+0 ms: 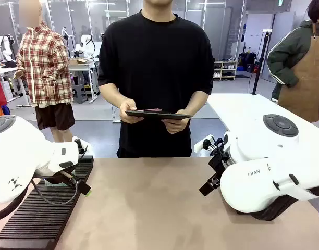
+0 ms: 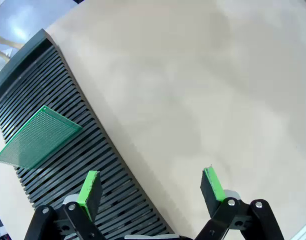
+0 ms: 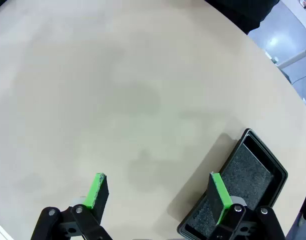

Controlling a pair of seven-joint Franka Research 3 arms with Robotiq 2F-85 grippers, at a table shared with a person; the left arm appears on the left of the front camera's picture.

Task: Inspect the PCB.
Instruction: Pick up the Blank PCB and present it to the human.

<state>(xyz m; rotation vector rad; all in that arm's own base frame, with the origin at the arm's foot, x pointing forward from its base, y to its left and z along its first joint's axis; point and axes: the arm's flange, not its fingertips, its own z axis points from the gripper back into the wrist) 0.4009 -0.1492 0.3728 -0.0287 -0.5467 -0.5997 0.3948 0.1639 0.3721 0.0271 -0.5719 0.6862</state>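
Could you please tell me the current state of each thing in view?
PCB: standing tilted in the slotted rack, ungripped.
Left gripper: open, holding nothing.
Right gripper: open, holding nothing.
Black tray: empty where visible.
Dark clipboard: held level in the person's hands.

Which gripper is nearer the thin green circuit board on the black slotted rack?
Left. The left gripper hovers at the rack's edge beside the green board; the right gripper is over a black tray.

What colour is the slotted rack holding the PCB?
The rack is black; clearest in the left wrist view.
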